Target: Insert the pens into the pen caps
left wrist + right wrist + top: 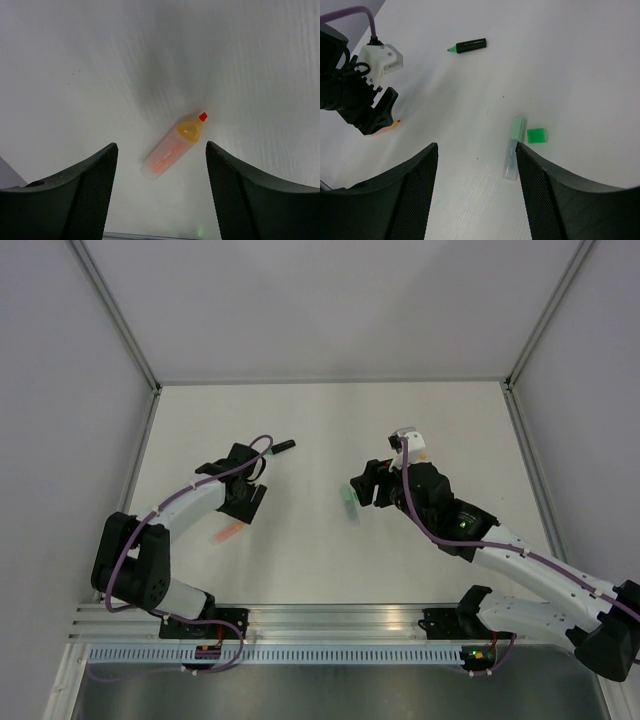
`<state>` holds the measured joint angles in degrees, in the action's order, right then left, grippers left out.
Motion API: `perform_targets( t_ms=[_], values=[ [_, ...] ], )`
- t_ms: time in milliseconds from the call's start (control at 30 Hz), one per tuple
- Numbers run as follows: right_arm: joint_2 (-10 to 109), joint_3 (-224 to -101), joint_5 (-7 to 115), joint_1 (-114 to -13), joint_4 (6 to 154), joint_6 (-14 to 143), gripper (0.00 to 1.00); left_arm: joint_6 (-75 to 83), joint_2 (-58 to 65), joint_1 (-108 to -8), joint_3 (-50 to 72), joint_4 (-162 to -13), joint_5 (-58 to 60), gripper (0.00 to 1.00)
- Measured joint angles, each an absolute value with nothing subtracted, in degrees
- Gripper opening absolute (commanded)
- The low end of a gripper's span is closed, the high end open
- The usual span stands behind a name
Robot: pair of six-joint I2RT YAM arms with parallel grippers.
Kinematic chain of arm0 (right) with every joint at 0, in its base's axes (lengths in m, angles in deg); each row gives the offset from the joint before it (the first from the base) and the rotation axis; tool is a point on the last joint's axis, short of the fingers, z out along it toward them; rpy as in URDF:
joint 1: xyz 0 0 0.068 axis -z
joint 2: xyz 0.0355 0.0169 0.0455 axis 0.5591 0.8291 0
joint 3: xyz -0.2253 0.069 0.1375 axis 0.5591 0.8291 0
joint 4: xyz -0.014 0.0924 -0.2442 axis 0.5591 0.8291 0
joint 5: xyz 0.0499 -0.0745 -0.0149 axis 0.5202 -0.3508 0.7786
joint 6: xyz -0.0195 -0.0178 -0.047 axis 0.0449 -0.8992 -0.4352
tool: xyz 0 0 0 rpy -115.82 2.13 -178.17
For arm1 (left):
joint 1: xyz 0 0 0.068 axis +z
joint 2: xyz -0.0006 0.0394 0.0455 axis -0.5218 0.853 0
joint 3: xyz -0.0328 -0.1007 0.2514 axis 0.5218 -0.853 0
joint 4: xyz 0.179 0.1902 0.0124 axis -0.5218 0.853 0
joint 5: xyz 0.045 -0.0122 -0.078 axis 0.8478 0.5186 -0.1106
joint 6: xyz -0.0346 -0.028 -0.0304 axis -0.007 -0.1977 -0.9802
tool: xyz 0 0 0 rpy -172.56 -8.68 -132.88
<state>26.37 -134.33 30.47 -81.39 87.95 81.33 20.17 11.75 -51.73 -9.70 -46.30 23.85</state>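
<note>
Over the table (320, 430), both claws gape wide and empty. The left gripper (161, 146) hangs above the uncapped orange pen (172, 147), whose print is unreadable. The right gripper (476, 146) hangs above the pale pen (514, 148). The black pen (470, 46) lies apart, lettering illegible. A green cap (536, 135) sits just beside the pale pen.

White table (330, 420) enclosed by pale grey walls (330, 300), evenly lit.

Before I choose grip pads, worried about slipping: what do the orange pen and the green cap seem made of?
Orange pen: probably translucent plastic, fairly matte; light glows through its pale barrel. Green cap: likely opaque moulded plastic, evenly bright; too small to judge gloss.
</note>
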Motion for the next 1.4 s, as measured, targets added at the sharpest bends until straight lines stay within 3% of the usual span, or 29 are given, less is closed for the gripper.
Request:
perform_targets(
  t_ms=[567, 800, 1167, 1400],
  values=[
    [24.27, -134.18, 33.66, -81.33, 87.62, 81.68, 0.7, 30.37, 19.33, -47.23, -10.05, -45.09, 20.42, 0.68],
    [23.35, -134.18, 33.77, -81.33, 87.6, 81.68, 0.7, 30.4, 20.86, -46.09, -8.89, -43.67, 18.73, 0.56],
    [22.57, -134.15, 33.8, -81.33, 87.6, 81.68, 0.7, 30.59, 23.0, -45.67, -7.08, -41.36, 12.13, 0.49],
    [22.37, -134.15, 33.8, -81.33, 87.6, 81.68, 0.7, 30.59, 24.67, -45.72, -5.64, -39.32, 8.96, 0.22]
  ],
)
